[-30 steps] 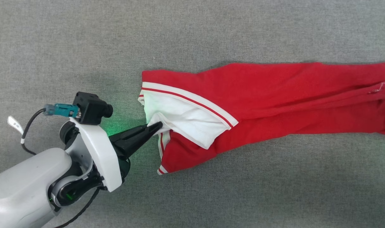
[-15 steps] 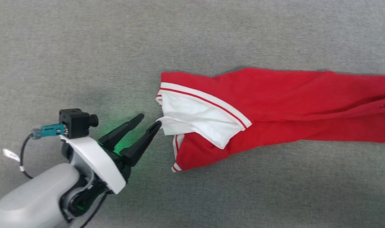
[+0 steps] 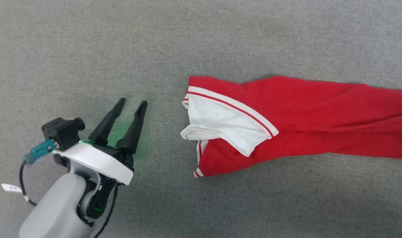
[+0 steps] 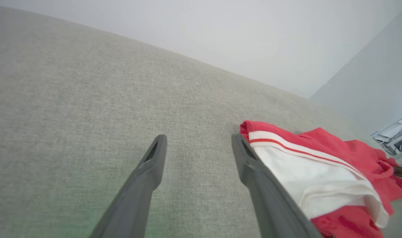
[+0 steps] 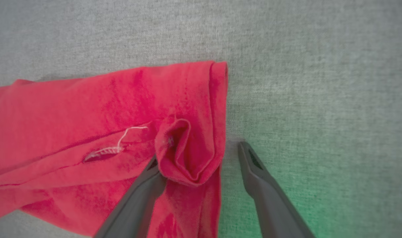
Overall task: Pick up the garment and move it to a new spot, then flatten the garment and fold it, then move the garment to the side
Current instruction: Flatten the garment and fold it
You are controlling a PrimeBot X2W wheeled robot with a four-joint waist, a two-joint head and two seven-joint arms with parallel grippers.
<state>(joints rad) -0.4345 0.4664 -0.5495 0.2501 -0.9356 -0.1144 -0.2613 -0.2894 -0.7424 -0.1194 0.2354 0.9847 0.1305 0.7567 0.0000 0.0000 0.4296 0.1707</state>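
The garment (image 3: 287, 119), a red shirt with a white sleeve end and red-and-white trim, lies stretched in a long band across the grey surface and runs off the right edge of the head view. My left gripper (image 3: 133, 103) stands open to the left of the white sleeve end (image 3: 221, 124), apart from it, with nothing between its fingers. In the left wrist view the garment (image 4: 320, 165) lies just right of my left gripper (image 4: 197, 142). My right gripper (image 5: 197, 152) is open over the garment's far end, with a bunched fold of red cloth (image 5: 184, 148) lying loose between its fingers.
The grey fabric surface (image 3: 201, 39) spreads all around the garment. A pale wall (image 4: 254, 39) rises behind its far edge in the left wrist view, and some equipment (image 4: 394, 135) stands at the far right there.
My left gripper has opened and let go of the white sleeve end, then drawn back to the left and turned. The head view has shifted, so the garment sits further right in it.
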